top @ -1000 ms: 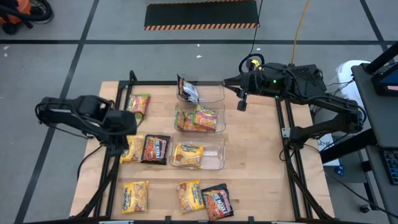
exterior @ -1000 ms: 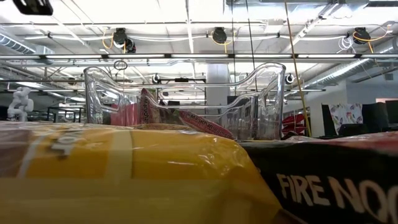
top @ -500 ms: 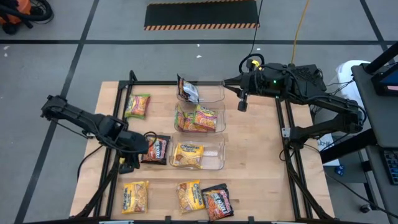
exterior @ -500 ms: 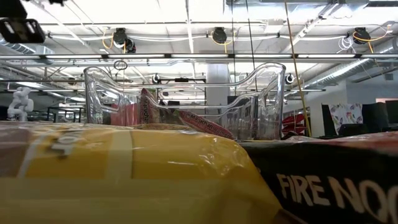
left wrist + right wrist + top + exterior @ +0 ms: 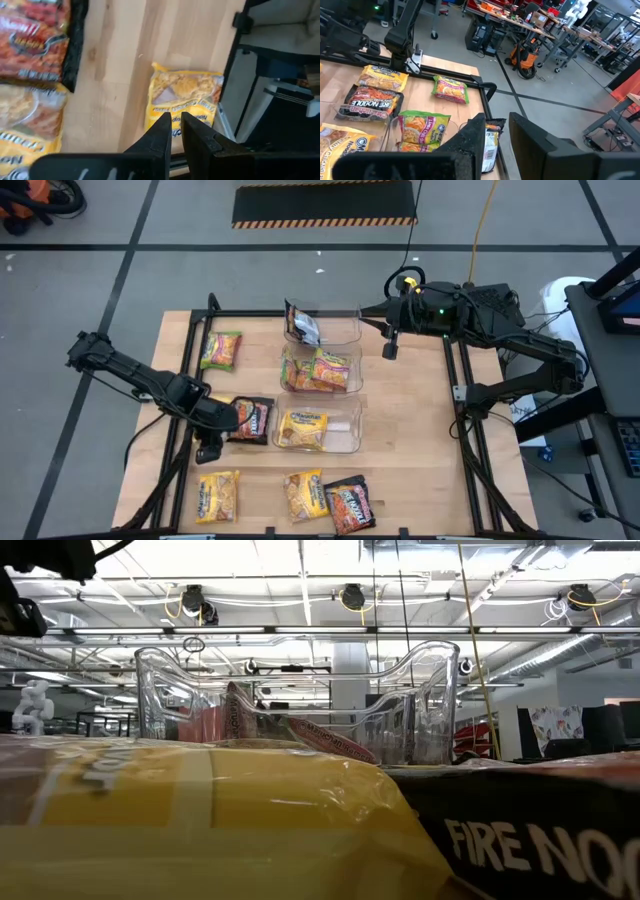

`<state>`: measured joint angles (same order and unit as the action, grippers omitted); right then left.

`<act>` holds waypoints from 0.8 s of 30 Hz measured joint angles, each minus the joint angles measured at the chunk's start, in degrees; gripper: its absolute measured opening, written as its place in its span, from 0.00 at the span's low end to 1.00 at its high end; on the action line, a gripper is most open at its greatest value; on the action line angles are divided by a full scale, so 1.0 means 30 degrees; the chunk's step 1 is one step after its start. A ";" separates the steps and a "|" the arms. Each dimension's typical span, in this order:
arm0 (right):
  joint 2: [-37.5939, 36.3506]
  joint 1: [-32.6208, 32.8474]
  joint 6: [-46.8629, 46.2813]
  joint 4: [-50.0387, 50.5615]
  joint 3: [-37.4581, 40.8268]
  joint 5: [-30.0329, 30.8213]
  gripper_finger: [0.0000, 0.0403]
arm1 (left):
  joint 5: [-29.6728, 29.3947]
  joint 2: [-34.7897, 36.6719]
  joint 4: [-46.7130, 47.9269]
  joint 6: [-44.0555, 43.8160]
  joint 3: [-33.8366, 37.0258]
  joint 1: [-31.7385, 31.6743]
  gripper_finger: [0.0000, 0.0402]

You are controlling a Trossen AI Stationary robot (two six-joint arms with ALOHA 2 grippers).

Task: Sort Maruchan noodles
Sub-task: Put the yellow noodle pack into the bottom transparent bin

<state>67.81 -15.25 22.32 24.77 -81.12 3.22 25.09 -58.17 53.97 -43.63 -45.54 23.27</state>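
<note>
Wooden table: loose noodle packets, clear bins.

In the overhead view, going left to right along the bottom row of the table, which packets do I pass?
Yellow packet → second yellow packet → dark red-and-black packet, which touches the second yellow one. All three lie flat on the wood, below the clear bins.
</note>
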 joint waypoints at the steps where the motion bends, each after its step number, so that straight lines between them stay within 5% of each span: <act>1: 0.0000 0.0000 0.0009 0.0000 0.0000 0.0000 0.20 | 0.0010 0.0000 -0.0349 -0.0002 0.0000 0.0000 0.09; 6: 0.0000 0.0000 0.0009 0.0000 0.0000 0.0000 0.20 | 0.0123 0.0000 -0.1666 0.0030 0.0000 0.0029 0.02; 24: 0.0000 0.0000 -0.0005 0.0000 0.0000 0.0000 0.20 | -0.0857 -0.0281 -0.1486 -0.1427 0.0000 0.0691 0.16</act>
<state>67.81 -15.25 22.31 24.77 -81.12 3.22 22.51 -59.01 49.52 -47.91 -45.54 25.34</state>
